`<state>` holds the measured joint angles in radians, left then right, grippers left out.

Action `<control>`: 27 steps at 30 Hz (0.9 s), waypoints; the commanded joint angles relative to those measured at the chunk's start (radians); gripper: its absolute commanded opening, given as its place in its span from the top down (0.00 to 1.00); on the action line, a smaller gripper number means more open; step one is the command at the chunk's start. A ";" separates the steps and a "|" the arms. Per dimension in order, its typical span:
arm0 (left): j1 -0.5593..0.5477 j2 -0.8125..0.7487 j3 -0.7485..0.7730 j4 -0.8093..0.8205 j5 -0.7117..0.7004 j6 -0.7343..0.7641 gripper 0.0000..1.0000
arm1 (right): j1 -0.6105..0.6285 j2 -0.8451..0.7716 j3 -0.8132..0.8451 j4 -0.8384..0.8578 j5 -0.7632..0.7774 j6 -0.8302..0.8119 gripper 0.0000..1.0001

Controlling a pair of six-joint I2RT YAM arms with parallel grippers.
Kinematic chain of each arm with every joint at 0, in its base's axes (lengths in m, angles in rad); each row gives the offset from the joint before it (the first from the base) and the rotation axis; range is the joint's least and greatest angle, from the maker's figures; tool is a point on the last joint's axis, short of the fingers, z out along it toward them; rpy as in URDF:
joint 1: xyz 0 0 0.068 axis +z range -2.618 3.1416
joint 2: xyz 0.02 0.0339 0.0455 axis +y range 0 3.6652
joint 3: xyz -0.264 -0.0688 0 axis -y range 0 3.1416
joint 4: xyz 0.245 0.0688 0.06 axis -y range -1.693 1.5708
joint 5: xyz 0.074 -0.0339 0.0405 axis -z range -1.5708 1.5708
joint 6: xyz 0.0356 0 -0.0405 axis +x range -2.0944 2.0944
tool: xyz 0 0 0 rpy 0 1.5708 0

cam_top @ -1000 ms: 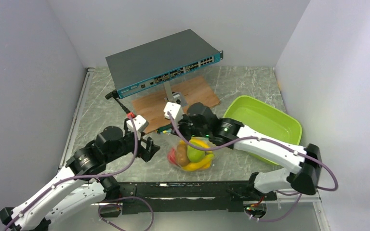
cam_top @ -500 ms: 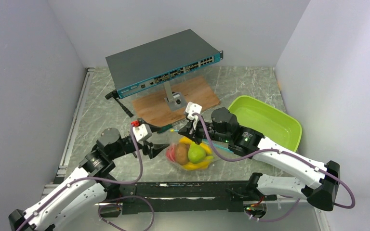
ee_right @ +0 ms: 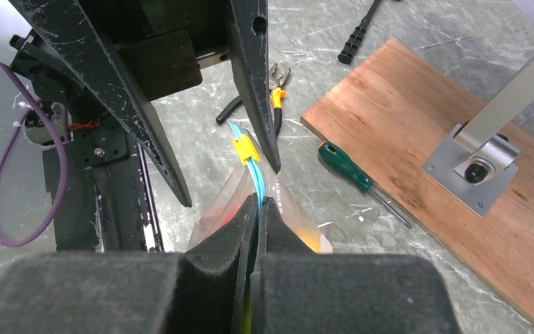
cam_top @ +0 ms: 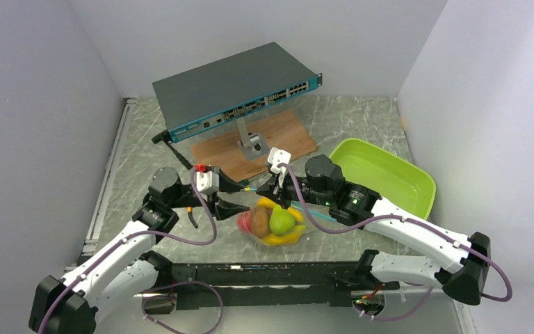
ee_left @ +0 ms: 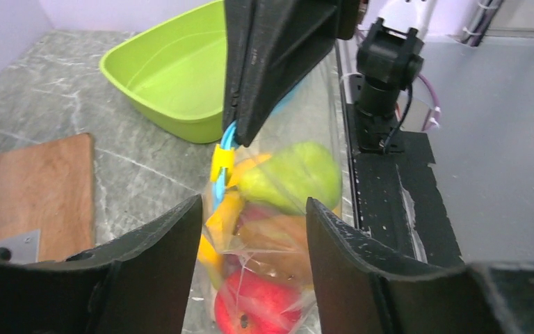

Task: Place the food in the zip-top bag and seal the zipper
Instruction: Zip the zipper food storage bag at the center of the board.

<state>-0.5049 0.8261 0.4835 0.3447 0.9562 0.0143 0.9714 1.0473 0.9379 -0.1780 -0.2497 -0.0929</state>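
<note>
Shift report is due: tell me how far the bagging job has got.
Done: pear, apple and banana sit inside the zip-top bag. In hand: right hand pinches the teal zipper edge; open left hand straddles the bag near the yellow slider. Left: running the zipper closed; seal not confirmed.

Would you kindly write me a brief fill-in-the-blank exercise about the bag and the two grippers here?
1. The right gripper is ____ on the zipper.
2. The slider on that zipper is coloured ____.
3. The left gripper has its jaws ____, one on each side of the zip-top bag.
4. The green pear lies ____ the bag.
Missing words: shut; yellow; open; inside.
</note>
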 commanded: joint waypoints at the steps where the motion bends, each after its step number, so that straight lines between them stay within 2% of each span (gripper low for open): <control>1: 0.011 0.045 0.008 0.087 0.164 -0.007 0.43 | -0.003 0.004 0.043 0.058 -0.020 0.007 1.00; 5: 0.019 0.079 0.032 0.057 0.164 0.006 0.51 | -0.002 0.019 0.063 0.040 -0.031 0.004 1.00; 7: 0.029 0.095 0.047 0.040 0.173 0.017 0.64 | -0.002 0.028 0.075 0.016 -0.044 -0.004 1.00; 9: 0.029 0.110 0.062 0.013 0.153 0.036 0.84 | -0.002 0.031 0.079 0.004 -0.047 -0.009 1.00; 10: 0.029 0.115 0.069 0.001 0.149 0.042 0.90 | -0.001 0.033 0.079 0.002 -0.046 -0.010 1.00; 13: 0.032 0.103 0.067 -0.008 0.121 0.057 0.99 | 0.000 0.063 0.117 -0.040 -0.046 -0.021 0.99; 16: 0.032 0.077 0.059 -0.022 0.100 0.073 1.00 | 0.005 0.106 0.169 -0.099 -0.055 -0.048 0.75; 18: 0.031 0.070 0.054 -0.018 0.100 0.068 1.00 | 0.015 0.134 0.195 -0.115 -0.061 -0.066 0.67; 27: 0.031 0.061 0.049 -0.016 0.102 0.049 1.00 | 0.039 0.200 0.263 -0.129 -0.094 -0.099 0.72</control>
<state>-0.4755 0.9123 0.5129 0.3069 1.0485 0.0586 1.0016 1.2472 1.1530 -0.3103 -0.3084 -0.1600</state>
